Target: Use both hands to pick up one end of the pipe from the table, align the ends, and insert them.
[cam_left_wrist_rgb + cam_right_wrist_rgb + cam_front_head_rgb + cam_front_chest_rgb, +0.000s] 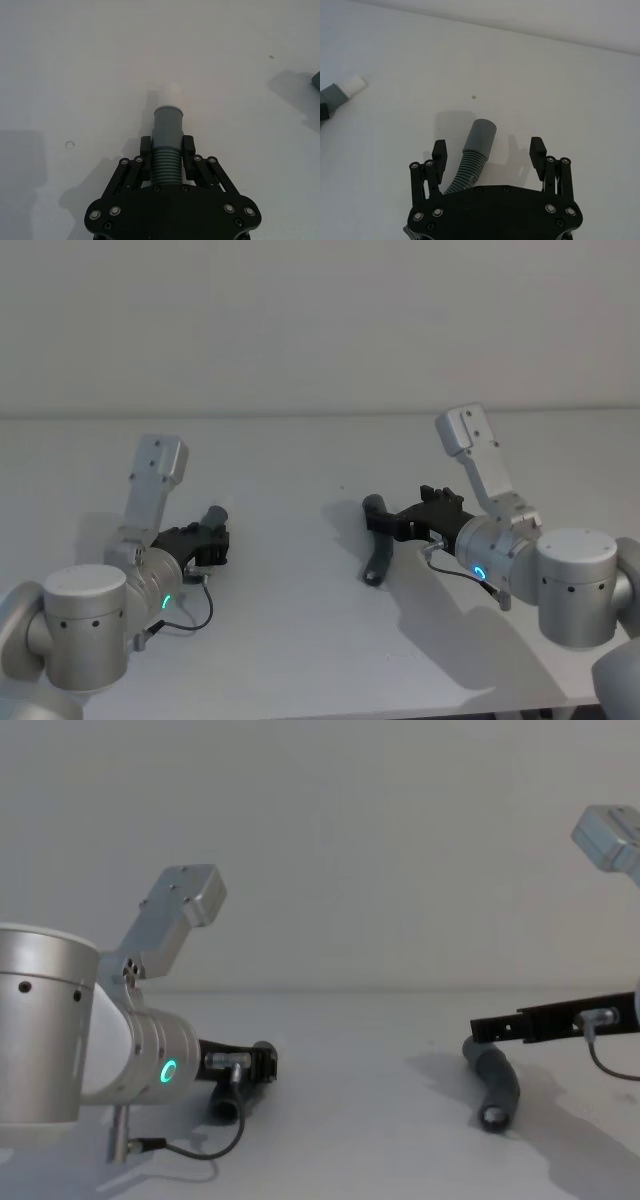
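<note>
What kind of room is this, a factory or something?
Probably a robot test lab, not a factory: a plain white table, a blank wall, and two arms working on hose pieces, the left tool shut on one, the right tool open around the other.

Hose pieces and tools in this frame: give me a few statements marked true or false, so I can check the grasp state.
1. The left tool is shut on the ribbed part of the white-tipped hose piece. True.
2. The right tool is clamped on the other hose piece. False: its fingers stand wide open on either side of it, without touching.
3. The two hose pieces are joined end to end. False: they are well apart on the table.
4. The other hose piece is bent along its ribbed part. True.
</note>
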### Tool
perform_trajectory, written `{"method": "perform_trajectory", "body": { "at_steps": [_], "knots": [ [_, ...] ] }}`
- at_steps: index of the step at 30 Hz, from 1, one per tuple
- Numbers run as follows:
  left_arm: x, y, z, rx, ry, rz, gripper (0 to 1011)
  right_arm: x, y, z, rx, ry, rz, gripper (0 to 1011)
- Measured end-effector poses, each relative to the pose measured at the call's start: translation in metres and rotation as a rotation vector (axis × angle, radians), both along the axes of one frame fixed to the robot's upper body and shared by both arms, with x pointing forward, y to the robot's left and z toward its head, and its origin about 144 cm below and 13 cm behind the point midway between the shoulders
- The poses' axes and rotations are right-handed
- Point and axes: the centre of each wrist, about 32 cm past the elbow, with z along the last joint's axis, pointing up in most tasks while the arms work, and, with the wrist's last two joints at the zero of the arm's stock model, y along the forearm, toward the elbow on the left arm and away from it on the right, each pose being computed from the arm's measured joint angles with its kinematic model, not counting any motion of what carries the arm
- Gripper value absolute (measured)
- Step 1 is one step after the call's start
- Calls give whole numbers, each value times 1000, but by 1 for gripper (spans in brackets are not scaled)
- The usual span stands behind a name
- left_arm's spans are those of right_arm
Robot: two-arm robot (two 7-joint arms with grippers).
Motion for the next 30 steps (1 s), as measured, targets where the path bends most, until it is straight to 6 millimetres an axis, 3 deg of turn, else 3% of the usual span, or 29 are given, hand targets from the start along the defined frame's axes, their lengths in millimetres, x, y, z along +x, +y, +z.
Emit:
{"method": "perform_trajectory", "body": {
  "at_steps": [30],
  "knots": [
    [0,0,0,0,0,0,329,-16,7,-1,48,10,-55,1006]
  ]
}}
